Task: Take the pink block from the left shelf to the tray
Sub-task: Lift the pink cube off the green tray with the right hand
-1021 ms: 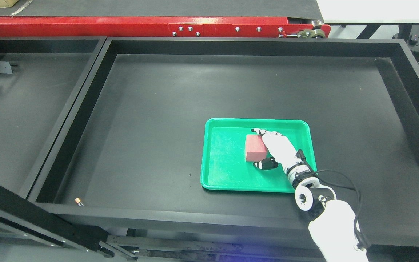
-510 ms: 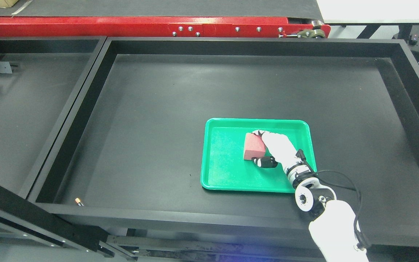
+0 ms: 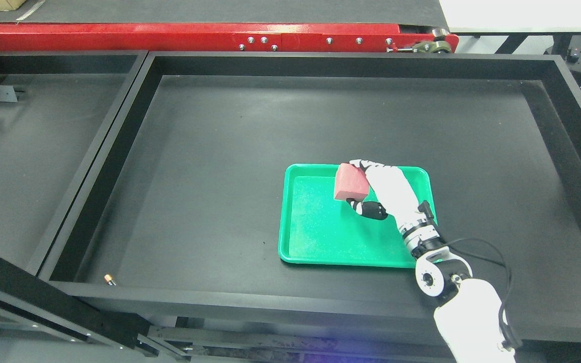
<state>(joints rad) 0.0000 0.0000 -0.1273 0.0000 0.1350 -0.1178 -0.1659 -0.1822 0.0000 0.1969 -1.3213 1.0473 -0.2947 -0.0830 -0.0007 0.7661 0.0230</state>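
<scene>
The pink block (image 3: 350, 182) hangs tilted above the green tray (image 3: 315, 237), near the tray's far rim. My right hand (image 3: 371, 189) is shut on it, white fingers over its top right side and the dark thumb under its lower edge. The right arm reaches in from the lower right across the tray's right side. The tray lies flat on the black floor of the large bin, with nothing else on it. The left hand does not show.
The tray sits inside a large black-walled bin (image 3: 290, 63). A second black bin (image 3: 43, 126) adjoins it on the left. A red beam (image 3: 184, 38) runs along the back. A small metal bit (image 3: 109, 278) lies at the bin's front left corner.
The right hand closed on the pink block as it lay in the tray, then lifted it up and toward the tray's far rim. The tray has stayed put.
</scene>
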